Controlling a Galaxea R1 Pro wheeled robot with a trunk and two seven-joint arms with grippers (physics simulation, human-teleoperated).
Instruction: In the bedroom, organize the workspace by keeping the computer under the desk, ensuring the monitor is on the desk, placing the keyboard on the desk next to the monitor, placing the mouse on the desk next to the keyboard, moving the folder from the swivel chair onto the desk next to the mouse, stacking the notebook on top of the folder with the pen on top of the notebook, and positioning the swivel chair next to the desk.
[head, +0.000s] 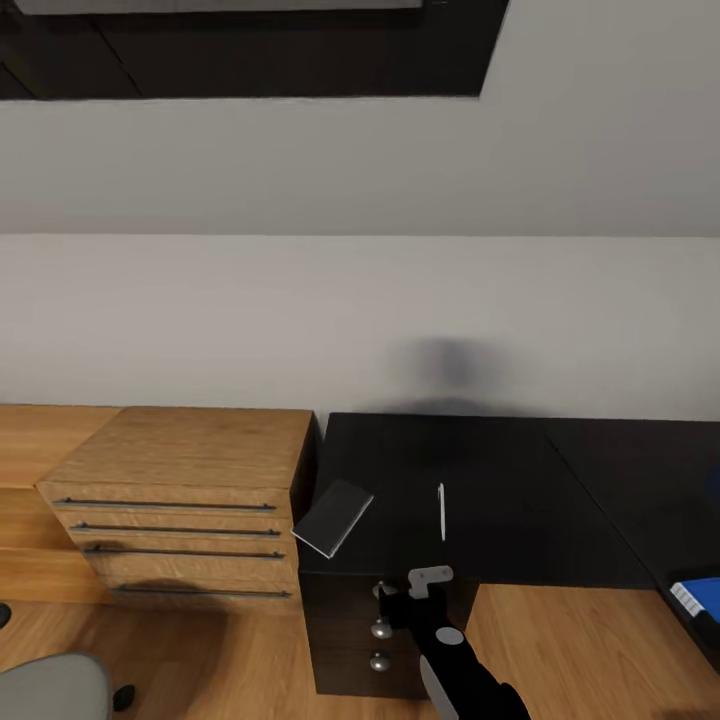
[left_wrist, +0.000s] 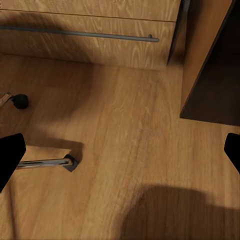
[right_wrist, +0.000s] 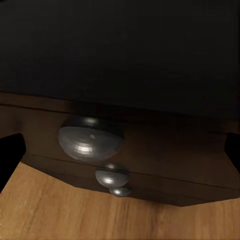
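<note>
Grey and thin, the notebook (head: 333, 517) lies tilted on the near left corner of the desk (head: 500, 480), one corner poking over the edge toward the wooden drawer cabinet (head: 185, 500). It sits up and to the left of the right gripper (head: 428, 588). The pen (head: 441, 511), a slim pale stick, lies on the black desktop just beyond that gripper, pointing away from it and well apart from the notebook.

The right gripper hovers in front of the desk's black drawer pedestal (head: 370, 630), close to its round metal knobs (right_wrist: 90, 140). In the right wrist view its two dark fingertips (right_wrist: 10, 155) sit at opposite edges of the frame, spread wide with nothing between them. The left gripper (left_wrist: 120, 155) points down at the wooden floor (left_wrist: 130, 150), its fingertips likewise far apart and empty; a chrome leg and black caster (left_wrist: 70, 162) of the swivel chair (head: 50, 688) lie beneath it.

Far to the right of the right gripper, a bright blue folder (head: 700, 598) shows at the desk's edge. The chair's grey seat is at the lower left, beside the cabinet. Behind everything stands a plain pale wall (head: 400, 300).
</note>
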